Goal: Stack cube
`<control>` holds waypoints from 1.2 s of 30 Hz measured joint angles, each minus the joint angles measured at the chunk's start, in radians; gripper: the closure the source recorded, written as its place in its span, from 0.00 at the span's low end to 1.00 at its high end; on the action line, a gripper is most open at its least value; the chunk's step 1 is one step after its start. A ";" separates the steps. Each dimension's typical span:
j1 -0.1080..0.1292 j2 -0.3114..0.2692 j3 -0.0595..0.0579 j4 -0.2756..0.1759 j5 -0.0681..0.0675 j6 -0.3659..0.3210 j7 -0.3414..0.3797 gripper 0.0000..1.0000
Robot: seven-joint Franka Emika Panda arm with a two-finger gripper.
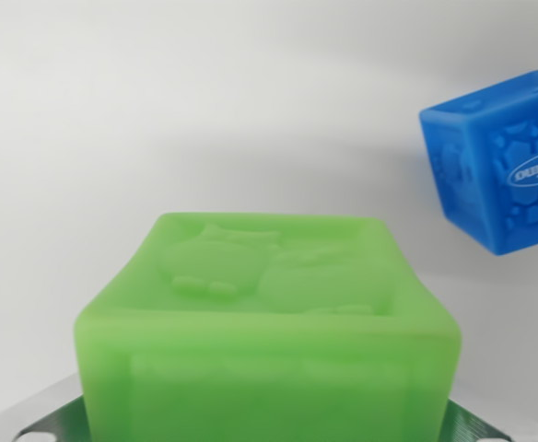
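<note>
Two moulded cubes: the green cube [267, 331] sits close under the gripper [269, 433], seemingly clamped by its sides; rubbery, light, grippy; blue cube [501, 166] lies apart on the white counter [158, 110]

The blue cube [504, 166] at the wrist view's right carries the only lettering: a white oval on its right-hand face holds a short word in white letters, shown upside down. It seems to end in "...tino", but its start is cut off at the picture's edge and the letters are blurred, so the whole word cannot be read. The green cube [269, 331] bears raised figures only, no writing.
</note>
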 joint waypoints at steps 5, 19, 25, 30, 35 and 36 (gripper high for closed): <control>-0.012 0.011 0.000 0.026 0.000 -0.014 -0.044 1.00; -0.044 0.048 0.000 0.105 0.000 -0.057 -0.166 1.00; -0.059 0.064 0.000 0.142 0.000 -0.078 -0.221 1.00; -0.070 0.079 0.000 0.172 0.000 -0.093 -0.264 1.00; -0.080 0.092 0.000 0.201 0.000 -0.109 -0.303 1.00; -0.082 0.095 0.000 0.207 0.000 -0.112 -0.311 1.00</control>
